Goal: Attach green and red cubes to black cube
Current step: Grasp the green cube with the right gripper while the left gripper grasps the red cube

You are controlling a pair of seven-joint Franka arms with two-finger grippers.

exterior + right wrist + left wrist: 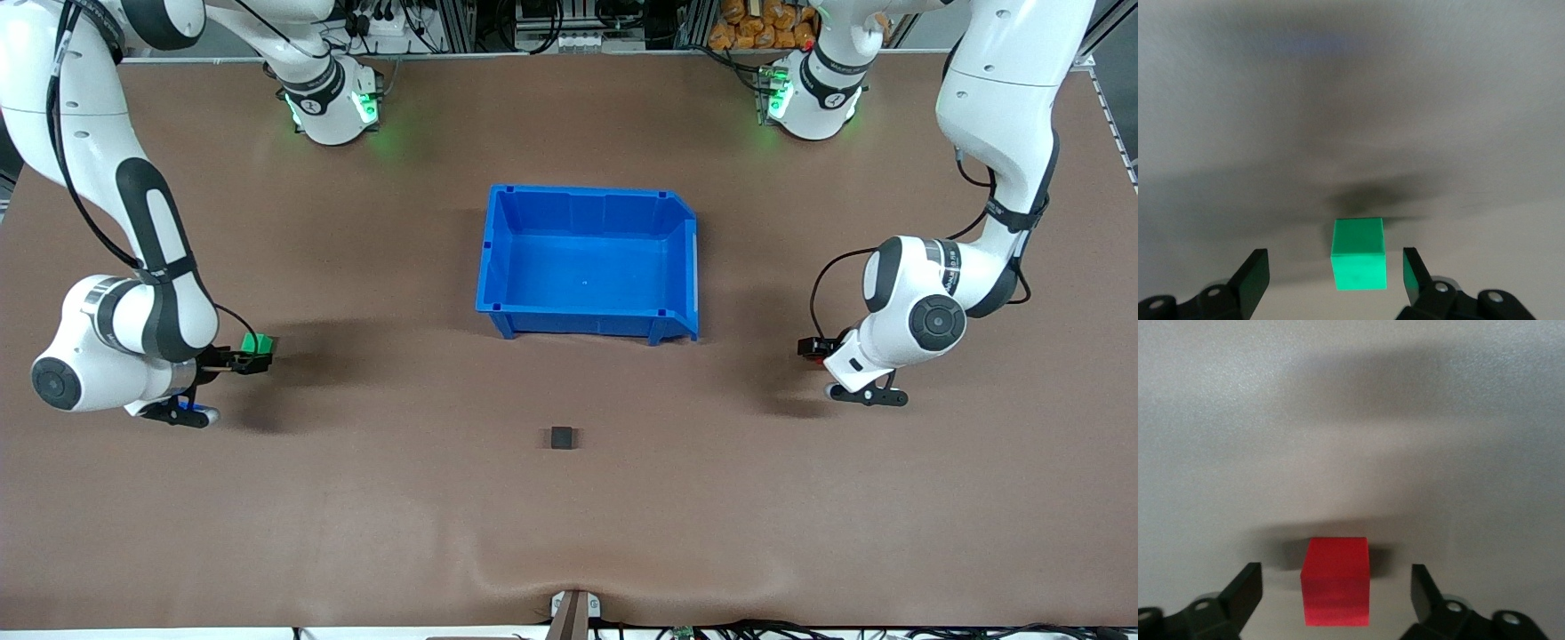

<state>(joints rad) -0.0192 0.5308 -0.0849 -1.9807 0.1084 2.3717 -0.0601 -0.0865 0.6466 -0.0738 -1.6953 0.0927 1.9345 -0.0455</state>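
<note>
Your brown bench (356, 498) carries a blue bin (498, 267) and black cube (562, 436). Left gripper (1337, 587) fingers stand open around the red cube (1336, 580); right gripper (1335, 270) fingers open around the green cube (1359, 253).

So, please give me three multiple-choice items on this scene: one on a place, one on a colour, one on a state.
1. Where is the black cube?
A. In the blue bin
B. On the table, nearer the front camera than the blue bin
C. In a gripper

2. Which cube sits between the left gripper fingers?
A. Red
B. Green
C. Black

3. How is the right gripper?
A. Shut on the green cube
B. Open around the green cube
C. Shut, holding nothing

Key: B, it lies on bare table below the bin; A, the red cube shows there; B, gaps show both sides.
</note>
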